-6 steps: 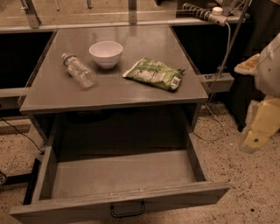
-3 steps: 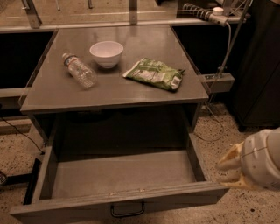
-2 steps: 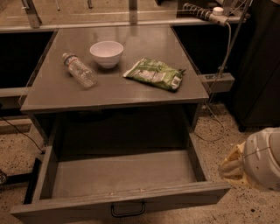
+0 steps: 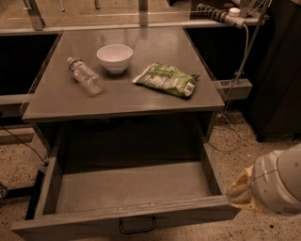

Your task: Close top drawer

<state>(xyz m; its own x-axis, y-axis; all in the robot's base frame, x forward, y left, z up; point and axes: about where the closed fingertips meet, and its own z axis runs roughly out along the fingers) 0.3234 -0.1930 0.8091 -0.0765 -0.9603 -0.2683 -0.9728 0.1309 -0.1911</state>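
The top drawer (image 4: 127, 188) is pulled far out of the grey cabinet. It is wide, shallow and empty inside. Its front panel (image 4: 70, 223) runs along the bottom edge of the view, with a small black loop handle (image 4: 137, 226) at its centre. My gripper (image 4: 241, 193) is at the lower right, just beside the drawer's right front corner. Only its pale rounded body and a yellowish tip show.
On the cabinet top (image 4: 61, 101) lie a clear plastic bottle (image 4: 85, 75), a white bowl (image 4: 114, 57) and a green snack bag (image 4: 167, 79). A power strip (image 4: 220, 14) and its cable hang at the back right. A dark cabinet (image 4: 277, 70) stands to the right on the speckled floor.
The arm dropped from the upper right to the lower right, down to the drawer's right front corner. The drawer has stayed open and the objects on top have not moved.
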